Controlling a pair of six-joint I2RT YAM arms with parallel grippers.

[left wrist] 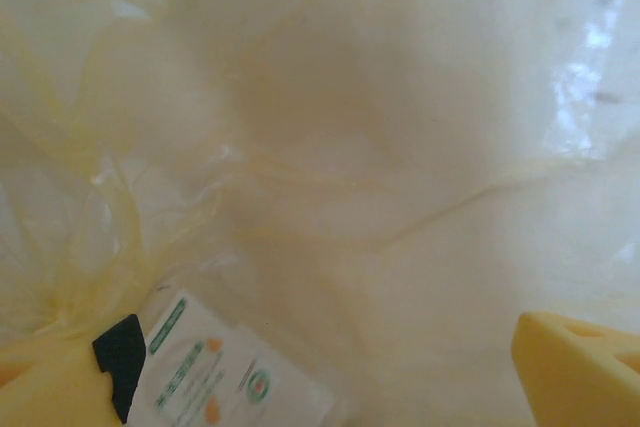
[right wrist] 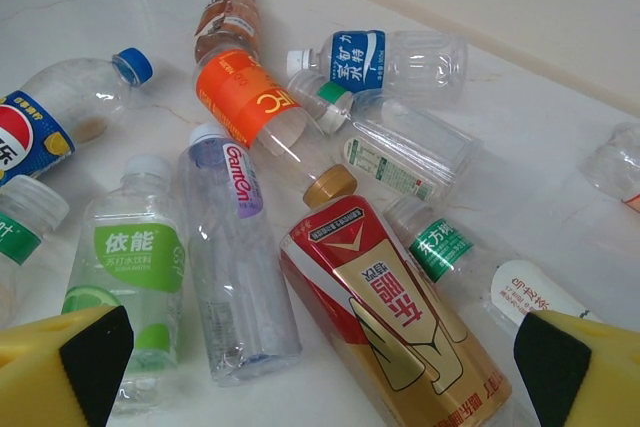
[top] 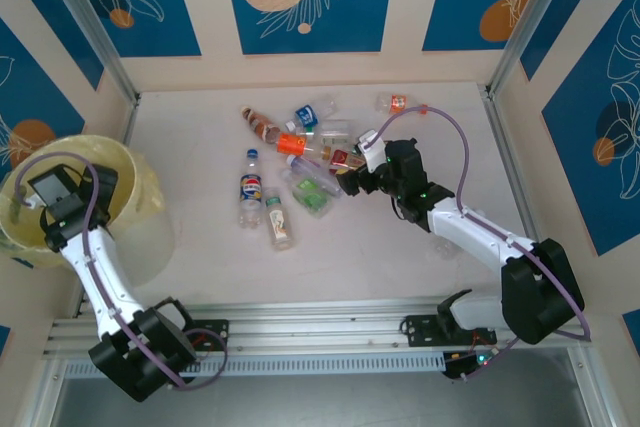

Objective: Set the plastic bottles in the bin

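Right gripper [top: 352, 183] hovering spread wide above the plastic bottles [top: 300, 162]; left gripper [top: 48, 195] hanging open over the bin [top: 140, 222].
Bottles are lying heaped mid-frame, well apart from the bin at the left edge; they are looking light, thin-walled, slick, crushable; gripping the red-and-gold bottle [right wrist: 390, 317] across its labelled middle seems best; neighbours are crowding both sides; bare table [top: 200, 247] is lying open toward the bin.

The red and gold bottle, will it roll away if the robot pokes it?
Probably a little: the red and gold bottle lies on its side and is round. The Ganten bottle beside it would likely stop it. Its shiny label may be slippery.
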